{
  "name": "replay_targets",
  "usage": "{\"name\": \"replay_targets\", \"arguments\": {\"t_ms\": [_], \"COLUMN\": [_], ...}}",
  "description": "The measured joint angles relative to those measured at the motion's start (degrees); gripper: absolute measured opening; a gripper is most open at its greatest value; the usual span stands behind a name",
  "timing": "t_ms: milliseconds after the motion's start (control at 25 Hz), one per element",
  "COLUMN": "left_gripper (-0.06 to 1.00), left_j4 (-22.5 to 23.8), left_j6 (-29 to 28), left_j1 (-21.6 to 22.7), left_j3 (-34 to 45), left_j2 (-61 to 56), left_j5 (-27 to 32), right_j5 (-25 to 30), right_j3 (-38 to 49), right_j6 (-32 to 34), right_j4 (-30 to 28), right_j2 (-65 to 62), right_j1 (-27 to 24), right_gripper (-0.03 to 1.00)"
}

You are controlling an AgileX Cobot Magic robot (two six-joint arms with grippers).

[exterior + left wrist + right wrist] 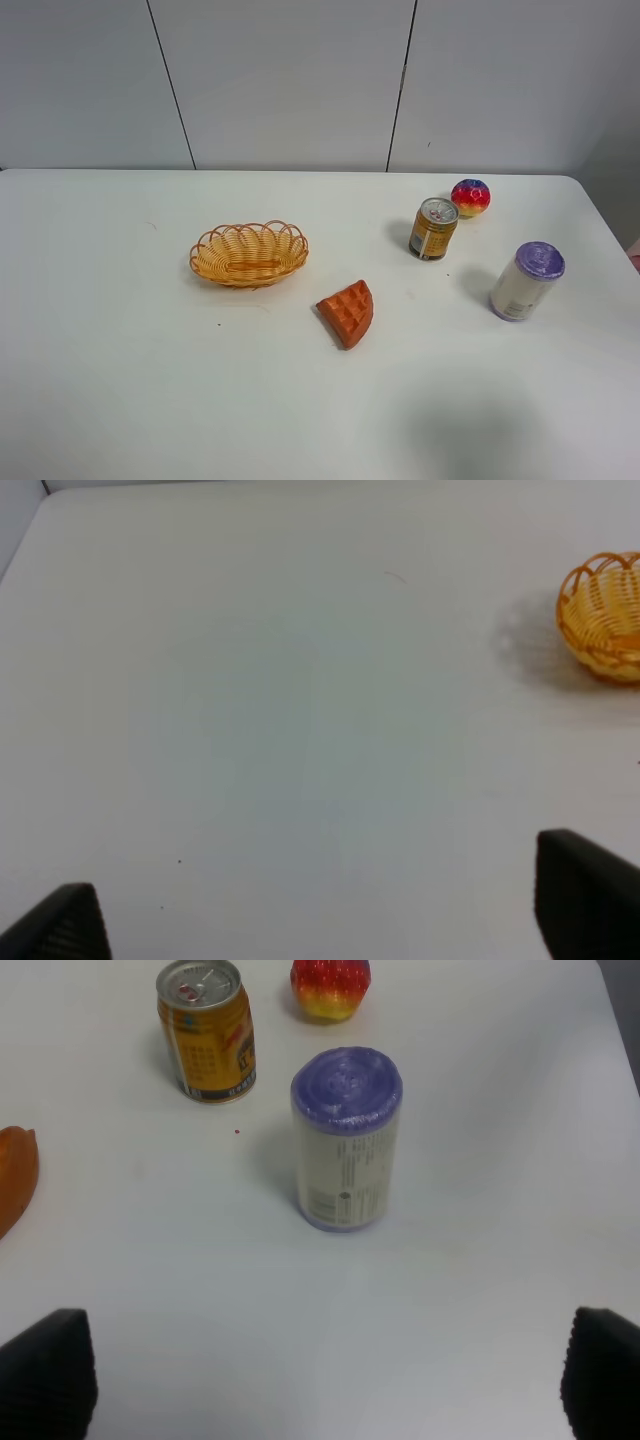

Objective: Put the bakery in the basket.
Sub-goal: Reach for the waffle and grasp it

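Note:
The bakery, an orange-brown waffle wedge (347, 311), lies flat on the white table near its middle. Its edge also shows in the right wrist view (14, 1176). The woven wicker basket (249, 254) stands empty to the waffle's left and a little farther back, and part of it shows in the left wrist view (605, 615). Neither arm shows in the exterior view. My left gripper (320, 920) is open and empty over bare table, well left of the basket. My right gripper (320, 1380) is open and empty, hovering in front of a purple-lidded container.
A purple-lidded white container (527, 281) (345, 1140) stands at the right. A yellow drink can (434, 228) (207, 1030) and a red-yellow-blue ball (470, 197) (330, 982) stand behind it. The table's right edge (610, 240) is close by.

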Motion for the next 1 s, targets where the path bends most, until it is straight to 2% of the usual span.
{"name": "replay_targets", "arguments": {"t_ms": [800,1000], "left_gripper": [0.84,0.84], "left_j4": [0.0,0.0], "left_j6": [0.0,0.0], "left_j1": [0.0,0.0], "left_j3": [0.0,0.0], "left_j2": [0.0,0.0], "left_j5": [0.0,0.0], "right_j5": [0.0,-0.93], "right_j3": [0.0,-4.14], "right_j6": [0.0,-2.09], "right_j4": [0.0,1.32], "right_j2": [0.0,9.72], "right_j1": [0.0,0.44], "right_gripper": [0.92,0.92]}}
